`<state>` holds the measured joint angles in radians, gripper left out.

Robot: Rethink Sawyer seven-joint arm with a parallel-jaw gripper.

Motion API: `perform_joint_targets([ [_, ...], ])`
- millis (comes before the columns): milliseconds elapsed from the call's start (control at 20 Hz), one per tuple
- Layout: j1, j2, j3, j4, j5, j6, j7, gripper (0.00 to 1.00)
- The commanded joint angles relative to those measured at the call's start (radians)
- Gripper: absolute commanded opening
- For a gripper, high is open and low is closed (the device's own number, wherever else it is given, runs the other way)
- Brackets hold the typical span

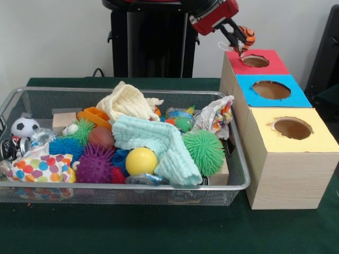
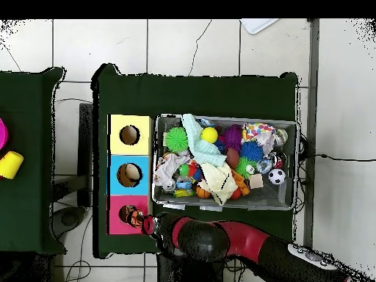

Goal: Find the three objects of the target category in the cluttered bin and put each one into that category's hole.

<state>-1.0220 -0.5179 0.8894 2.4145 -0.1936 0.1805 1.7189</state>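
Note:
My gripper hangs just above the red-ringed hole in the farthest wooden box. It is shut on a small orange toy with black stripes, held over the hole's near-left rim. In the overhead view the gripper and the toy sit over the red hole and partly hide it. The wire mesh bin lies left of the boxes, full of toys and cloths; it also shows in the overhead view.
The blue-ringed hole and the yellow-ringed hole lie nearer the camera. The bin holds a cream cloth, a mint cloth, a green spiky ball, a yellow ball and a small football.

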Motion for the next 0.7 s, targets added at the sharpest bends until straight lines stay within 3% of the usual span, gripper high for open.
perform_joint_targets([
  [50,0.008,0.02,0.013,-0.101,0.048,-0.056,0.156,0.0],
  [700,0.013,0.089,0.025,-0.109,0.031,-0.179,0.178,0.0],
])
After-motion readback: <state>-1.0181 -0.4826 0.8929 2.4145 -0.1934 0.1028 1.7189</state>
